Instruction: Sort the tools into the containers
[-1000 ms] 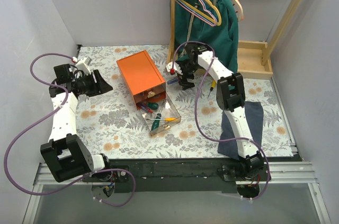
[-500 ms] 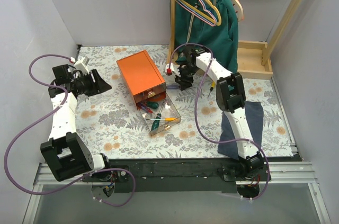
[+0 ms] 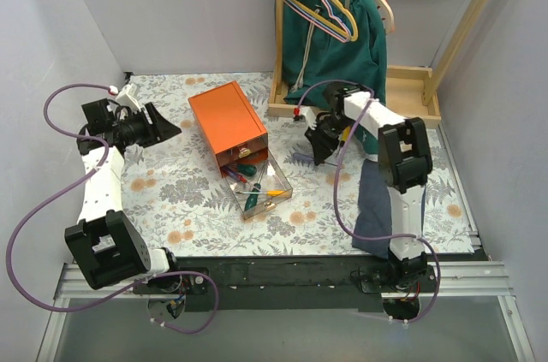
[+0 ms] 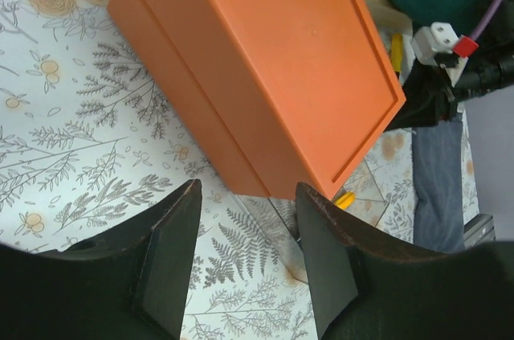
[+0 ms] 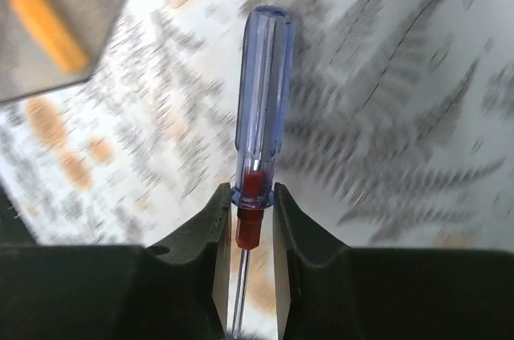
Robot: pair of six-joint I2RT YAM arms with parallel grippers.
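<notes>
**One screwdriver in hand, lower drawer part-filled**

The right tool (image 5: 245,219) is clamped on a screwdriver (image 5: 261,91), pinching the red collar just below its clear blue handle. The handle sticks out past the fingertips and the shaft runs back between them. Beneath it lies the floral surface (image 3: 171,195), which is blurred in the wrist view. A corner of clear plastic with something yellow inside shows at 10 o'clock in that view. From above, the right tool (image 3: 324,144) sits at about 2 o'clock from the open drawer (image 3: 286,182), near it but not over it.

The left tool (image 4: 247,264) is half open and grips nothing. It points at the orange cabinet (image 4: 265,59) from the cabinet's 9 o'clock, and in the top view it is well apart from it.

As I judge the progress, the sorting is under way but not finished. The open drawer, pulled out toward 5 o'clock from the cabinet, holds several slim pieces, among them a green screwdriver (image 3: 251,200) and a yellow screwdriver (image 3: 274,193). The upper drawer is pushed in, with something dim behind its front. The blue-handled screwdriver is lifted but not yet dropped in. A yellow handle (image 4: 396,51) lies by the wooden rack base (image 3: 411,80), at the cabinet's 3 o'clock and partly hidden by the right arm. So probably at least one more piece is left to collect.
</notes>
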